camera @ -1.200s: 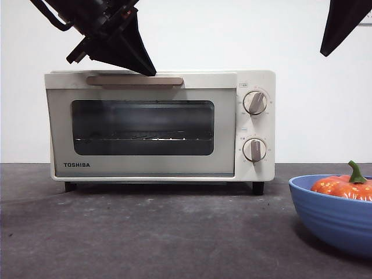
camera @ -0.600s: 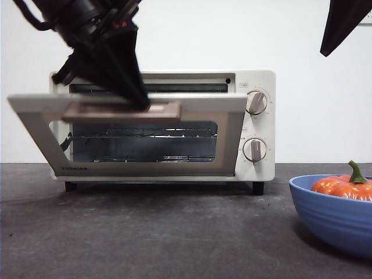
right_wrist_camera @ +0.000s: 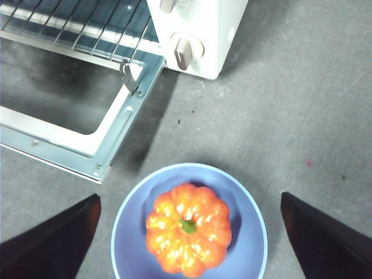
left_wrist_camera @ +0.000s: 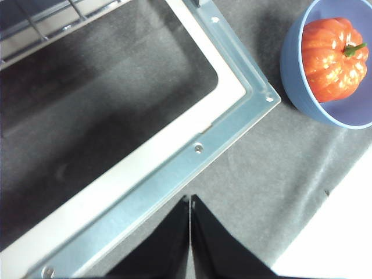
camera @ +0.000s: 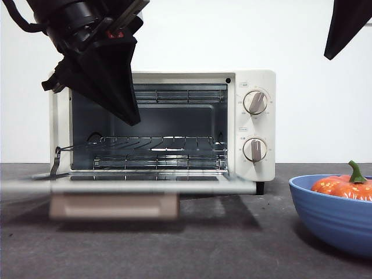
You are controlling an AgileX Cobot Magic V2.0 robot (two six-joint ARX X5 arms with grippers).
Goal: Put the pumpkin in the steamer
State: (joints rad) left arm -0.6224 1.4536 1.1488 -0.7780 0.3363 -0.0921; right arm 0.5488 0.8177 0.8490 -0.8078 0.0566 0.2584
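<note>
The cream-white steamer (camera: 250, 125) stands open, its door (camera: 145, 186) folded down flat with the bar handle (camera: 113, 206) at the front. The wire rack (camera: 145, 144) shows inside. My left gripper (camera: 131, 116) hangs shut and empty in front of the upper left of the opening, above the door's edge (left_wrist_camera: 174, 168). The orange pumpkin (camera: 344, 186) with its green stem lies in the blue bowl (camera: 331, 218) at the right. My right gripper (right_wrist_camera: 189, 196) is open, high above the pumpkin (right_wrist_camera: 187, 235), and shows as a black tip (camera: 344, 29) at the top right.
The dark grey table (camera: 232, 244) runs between the lowered door and the bowl. Two round knobs (camera: 254, 102) sit on the steamer's right panel. The bowl (right_wrist_camera: 244, 203) stands close to the door's right corner (right_wrist_camera: 99, 171). A white wall is behind.
The steamer's door has swung from shut, through half open, down to flat. My left gripper has moved off the handle and now sits above the door. The right arm is still.
</note>
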